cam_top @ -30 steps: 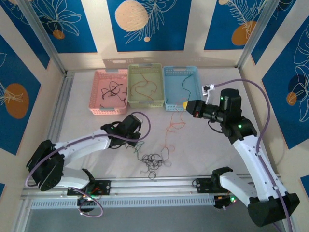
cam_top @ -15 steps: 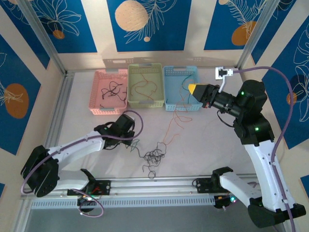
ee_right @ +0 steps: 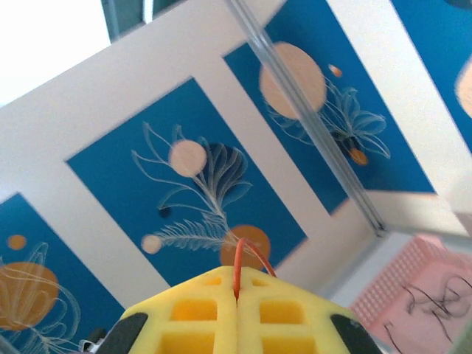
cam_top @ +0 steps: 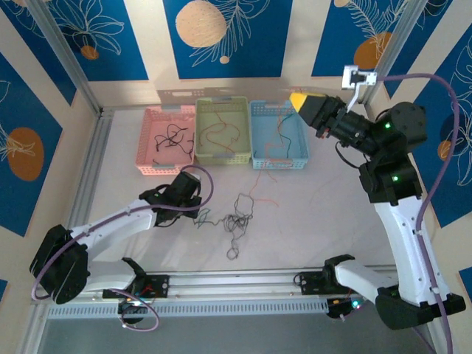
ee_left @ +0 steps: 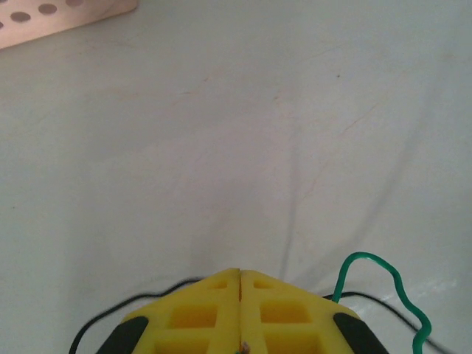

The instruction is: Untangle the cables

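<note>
The tangle of cables (cam_top: 236, 221), mostly black with some green, lies on the white table in front of the baskets. An orange-red cable (cam_top: 271, 177) rises from it over the blue basket to my right gripper (cam_top: 299, 98), which is raised high and shut on it; the strand loops out of the closed yellow jaws (ee_right: 237, 258). My left gripper (cam_top: 190, 209) sits low on the table left of the tangle, jaws shut (ee_left: 240, 273) with a bit of dark cable pinched between them. A green cable (ee_left: 369, 258) and a black cable (ee_left: 155, 293) emerge from under it.
Three baskets stand at the back: pink (cam_top: 147, 168) with black cables, green (cam_top: 221, 158) with orange-red ones, blue (cam_top: 301, 136) with a green one. Patterned walls and aluminium posts enclose the table. A rail runs along the near edge.
My right gripper has risen up and to the right, drawing the orange-red cable out. The tangle has slid toward the baskets. My left gripper has shifted left.
</note>
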`<state>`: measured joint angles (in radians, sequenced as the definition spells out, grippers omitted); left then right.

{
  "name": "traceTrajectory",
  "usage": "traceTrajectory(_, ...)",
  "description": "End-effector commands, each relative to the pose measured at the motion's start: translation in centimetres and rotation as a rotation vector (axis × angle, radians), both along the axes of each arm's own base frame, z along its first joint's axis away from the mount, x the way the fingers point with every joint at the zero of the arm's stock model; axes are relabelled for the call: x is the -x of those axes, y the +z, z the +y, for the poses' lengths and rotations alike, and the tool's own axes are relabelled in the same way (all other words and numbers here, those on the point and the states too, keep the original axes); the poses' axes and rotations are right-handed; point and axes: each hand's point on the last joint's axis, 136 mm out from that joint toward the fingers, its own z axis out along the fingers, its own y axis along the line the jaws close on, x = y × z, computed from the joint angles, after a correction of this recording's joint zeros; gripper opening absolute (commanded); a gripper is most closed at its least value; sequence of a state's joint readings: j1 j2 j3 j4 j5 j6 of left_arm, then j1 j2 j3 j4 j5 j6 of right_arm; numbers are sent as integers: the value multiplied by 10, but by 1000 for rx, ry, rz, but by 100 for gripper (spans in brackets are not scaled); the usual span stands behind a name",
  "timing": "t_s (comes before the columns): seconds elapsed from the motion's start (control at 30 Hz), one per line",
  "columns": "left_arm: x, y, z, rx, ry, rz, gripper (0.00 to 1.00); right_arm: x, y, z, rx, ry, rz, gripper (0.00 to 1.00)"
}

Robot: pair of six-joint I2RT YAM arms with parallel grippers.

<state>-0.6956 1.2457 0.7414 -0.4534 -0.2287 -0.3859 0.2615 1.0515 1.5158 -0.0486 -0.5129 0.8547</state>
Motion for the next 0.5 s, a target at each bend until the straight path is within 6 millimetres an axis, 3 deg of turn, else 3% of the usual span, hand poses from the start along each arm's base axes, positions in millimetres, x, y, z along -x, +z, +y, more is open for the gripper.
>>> traceTrajectory(0.0, 4, -3, 6, 19, 21, 13, 0, 37, 67, 4, -74, 69, -185, 0)
traceTrajectory(0.13, 4, -7, 5, 32, 20, 21, 0, 56, 99, 10, -139, 157, -282, 0)
traceTrajectory(0.23, 4, -8, 3, 35, 17, 25, 0, 64, 109, 17, -152, 185, -335, 0)
traceTrajectory(0.33, 3, -7, 1, 48, 11, 24, 0, 56, 100, 31, -80, 139, -319, 0)
traceTrajectory(0.47, 3, -4, -1, 61, 3, 19, 0, 34, 73, 39, -39, 68, -267, 0)
